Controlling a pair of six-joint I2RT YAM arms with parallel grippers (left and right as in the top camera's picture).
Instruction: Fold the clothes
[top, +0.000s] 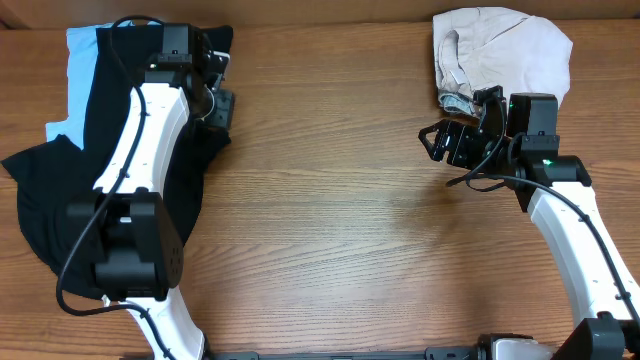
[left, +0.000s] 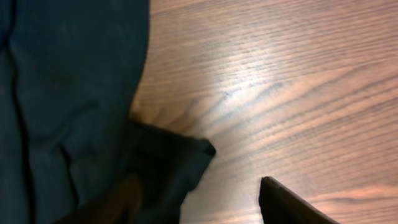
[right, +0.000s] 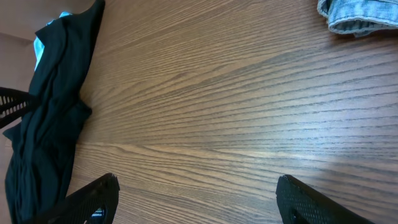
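Wood-grain tabletop (top: 340, 220) carries everything, and two white arms reach in from its near edge. Counted, three garments can be told apart: one black shirt (top: 40, 190), one light blue shirt (top: 82, 60) and one beige bundle (top: 510, 45). Whether the black mass is a single piece or two cannot be told. The black shirt lies along the left edge, its long axis running from the near-left part of the tabletop toward the far-left corner. The left arm crosses over its middle and hides much of it, and no neck label shows, so which end is the collar is unclear. At the shirt's right border the left gripper (left: 199, 186) has its jaws spread. One finger is over a loose black corner, the other over bare wood, and nothing is pinched between them. Farther back, the light blue shirt peeks from under the black at the far-left corner, mostly covered. The right gripper (right: 196, 186) hovers toward the far-right with jaws wide and empty — just beside the beige bundle in the far-right corner, where a grey-blue hem shows at the bundle's near side.
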